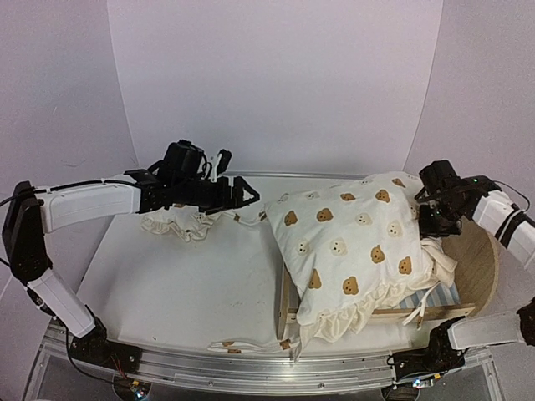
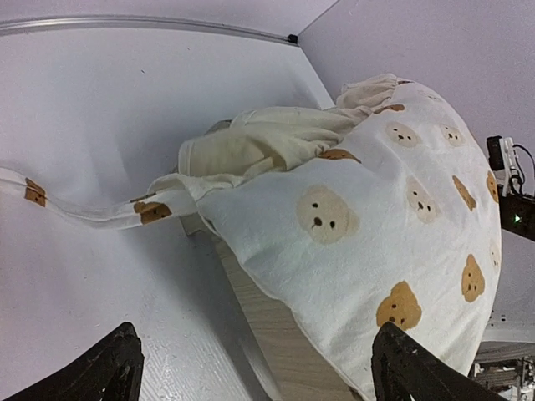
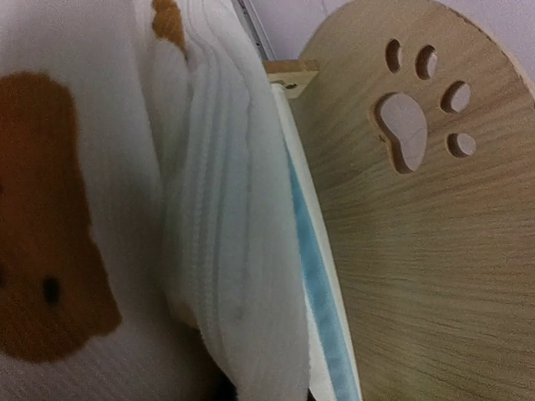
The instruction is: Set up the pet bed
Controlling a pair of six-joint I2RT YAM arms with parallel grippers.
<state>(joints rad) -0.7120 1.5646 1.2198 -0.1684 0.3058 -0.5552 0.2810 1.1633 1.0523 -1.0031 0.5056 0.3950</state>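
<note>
Just ahead of your left hand [image 1: 242, 194], spread wide and empty, bear-print cushion [image 1: 351, 242] draped over the pet bed [image 1: 285, 305], your right hand [image 1: 436, 220] closed tight at its far edge, grip on fabric unclear, only its wrist view showing the headboard [image 3: 418, 251] with paw cutout.

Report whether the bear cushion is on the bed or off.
On: the cushion covers the pet bed, ruffle overhanging its near edge.
</note>
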